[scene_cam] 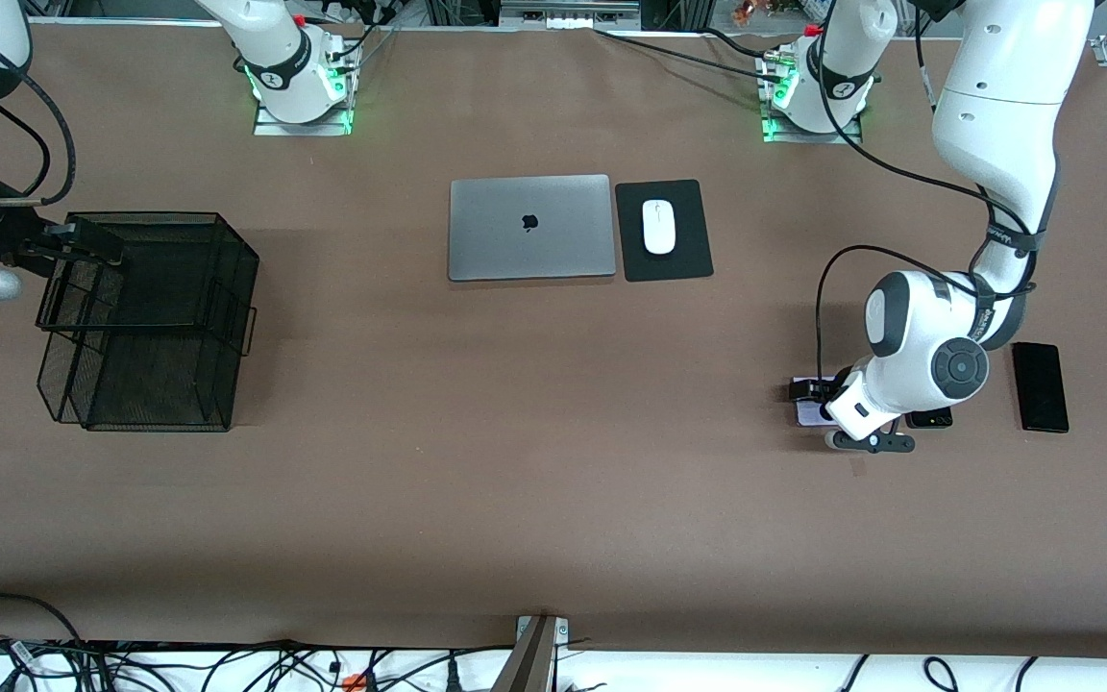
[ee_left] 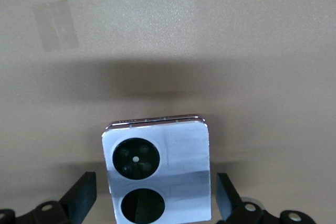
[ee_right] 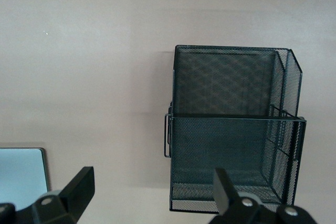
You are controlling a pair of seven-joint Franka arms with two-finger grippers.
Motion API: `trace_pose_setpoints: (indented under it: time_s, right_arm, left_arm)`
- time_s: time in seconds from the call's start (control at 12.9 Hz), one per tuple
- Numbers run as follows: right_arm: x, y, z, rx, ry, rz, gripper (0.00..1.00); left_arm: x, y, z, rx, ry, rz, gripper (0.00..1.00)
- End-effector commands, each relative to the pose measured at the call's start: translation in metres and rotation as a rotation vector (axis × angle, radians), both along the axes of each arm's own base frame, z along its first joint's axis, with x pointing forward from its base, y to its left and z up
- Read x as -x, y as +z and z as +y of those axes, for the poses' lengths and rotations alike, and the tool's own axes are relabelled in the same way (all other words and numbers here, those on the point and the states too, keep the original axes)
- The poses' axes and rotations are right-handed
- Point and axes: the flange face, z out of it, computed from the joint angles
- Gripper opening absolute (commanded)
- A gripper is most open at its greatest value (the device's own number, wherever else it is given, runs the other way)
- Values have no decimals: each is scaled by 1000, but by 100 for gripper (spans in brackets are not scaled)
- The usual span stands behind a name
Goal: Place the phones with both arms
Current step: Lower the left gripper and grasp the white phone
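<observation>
Straddling the white-lilac phone [ee_left: 157, 174], your left gripper [ee_left: 155, 198] hangs low over the table [scene_cam: 553, 481] with its fingers [ee_left: 83, 195] spread wide and nothing held. Bring them down evenly so one pad meets each long edge, and square the wrist to the phone before you close; the casing looks smooth and glossy, so I judge a skewed pinch would let it slip. Your right gripper [ee_right: 152, 192] waits released above the black mesh basket [scene_cam: 145, 322] at the right arm's end of the table.

That phone is small and squarish, pale silver-lilac, with two black circles on its upper face and a thin pinkish rim. It lies flat at the left arm's end of the table. A small black phone [scene_cam: 929, 418] sits just beside it, mostly under the arm, and a long black slab phone [scene_cam: 1040, 386] lies beside that. The grey laptop [scene_cam: 530, 227] and white mouse [scene_cam: 657, 227] sit side by side, farther from the front camera
</observation>
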Motion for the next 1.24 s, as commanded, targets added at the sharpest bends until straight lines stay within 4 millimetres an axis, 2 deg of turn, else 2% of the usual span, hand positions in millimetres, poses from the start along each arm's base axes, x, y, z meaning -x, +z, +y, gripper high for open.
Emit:
trace_pose_setpoints:
  time_s: [0.0, 1.01, 1.08, 1.16]
  right_arm:
    - [-1, 2, -3, -1, 6, 6, 100]
    - [-1, 1, -3, -1, 6, 6, 100]
    - [-1, 1, -3, -1, 6, 7, 100]
    - [-1, 2, -3, -1, 6, 6, 100]
  left_arm:
    - [-3, -3, -2, 18, 24, -12, 100]
    - [-2, -12, -5, 16, 39, -10, 99]
    - [-2, -12, -4, 16, 40, -9, 77]
    - [-2, -12, -4, 16, 40, -7, 59]
